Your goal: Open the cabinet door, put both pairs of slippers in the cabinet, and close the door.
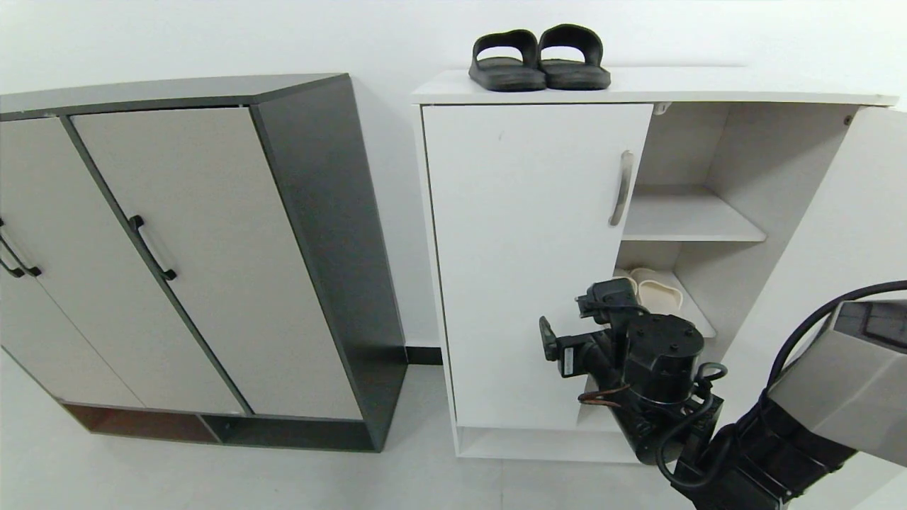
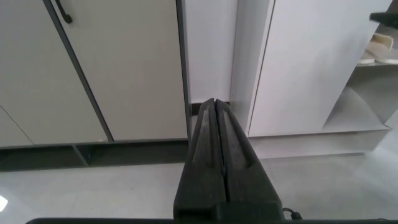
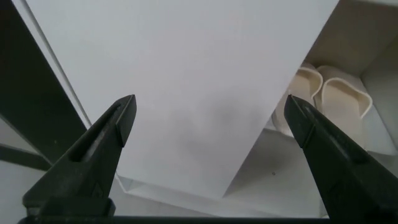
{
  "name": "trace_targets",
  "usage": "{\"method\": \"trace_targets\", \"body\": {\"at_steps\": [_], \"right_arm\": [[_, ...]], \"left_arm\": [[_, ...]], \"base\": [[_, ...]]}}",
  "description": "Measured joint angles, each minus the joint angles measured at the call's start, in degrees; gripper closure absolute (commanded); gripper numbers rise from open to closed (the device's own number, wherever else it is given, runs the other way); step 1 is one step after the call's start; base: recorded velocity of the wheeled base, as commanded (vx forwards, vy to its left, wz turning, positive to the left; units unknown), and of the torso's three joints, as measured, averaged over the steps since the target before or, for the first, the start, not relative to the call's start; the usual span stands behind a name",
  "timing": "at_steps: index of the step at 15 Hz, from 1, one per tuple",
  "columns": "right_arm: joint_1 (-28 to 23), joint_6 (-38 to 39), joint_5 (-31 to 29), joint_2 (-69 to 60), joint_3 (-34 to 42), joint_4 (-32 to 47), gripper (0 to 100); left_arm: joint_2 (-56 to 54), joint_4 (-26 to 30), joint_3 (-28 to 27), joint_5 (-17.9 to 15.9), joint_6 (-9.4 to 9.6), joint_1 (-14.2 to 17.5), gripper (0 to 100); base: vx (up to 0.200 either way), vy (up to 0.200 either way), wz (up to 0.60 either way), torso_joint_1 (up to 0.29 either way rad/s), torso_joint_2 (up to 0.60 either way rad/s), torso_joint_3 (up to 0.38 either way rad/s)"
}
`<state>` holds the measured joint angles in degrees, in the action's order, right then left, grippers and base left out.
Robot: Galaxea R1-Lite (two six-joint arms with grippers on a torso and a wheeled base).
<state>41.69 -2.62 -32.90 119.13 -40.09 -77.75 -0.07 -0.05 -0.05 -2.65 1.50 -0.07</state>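
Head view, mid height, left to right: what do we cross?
grey cabinet → closed white door → handle → cream slippers on the lower shelf → open right door

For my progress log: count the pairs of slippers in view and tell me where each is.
2. The black pair sits on top of the white cabinet; the cream pair lies on a shelf inside its open side. The shut door could hide more.
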Motion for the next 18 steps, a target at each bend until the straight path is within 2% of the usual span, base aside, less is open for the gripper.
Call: {"method": "trace_targets", "body": {"at_steps": [8, 18], "right_arm": [[-0.05, -0.09, -0.05, 0.59, 0.0, 0.29, 0], [0.04, -0.09, -0.07, 0.77, -0.06, 0.35, 0]], "left_arm": [[0.0, 0.1, 0.05, 0.0, 0.0, 0.0, 100], [0.0, 0.1, 0.05, 0.0, -0.02, 0.0, 100]], "base": [[0.0, 0.0, 0.0, 0.087, -0.47, -0.353], [0.0, 0.0, 0.0, 0.169, -0.48, -0.316]]}}
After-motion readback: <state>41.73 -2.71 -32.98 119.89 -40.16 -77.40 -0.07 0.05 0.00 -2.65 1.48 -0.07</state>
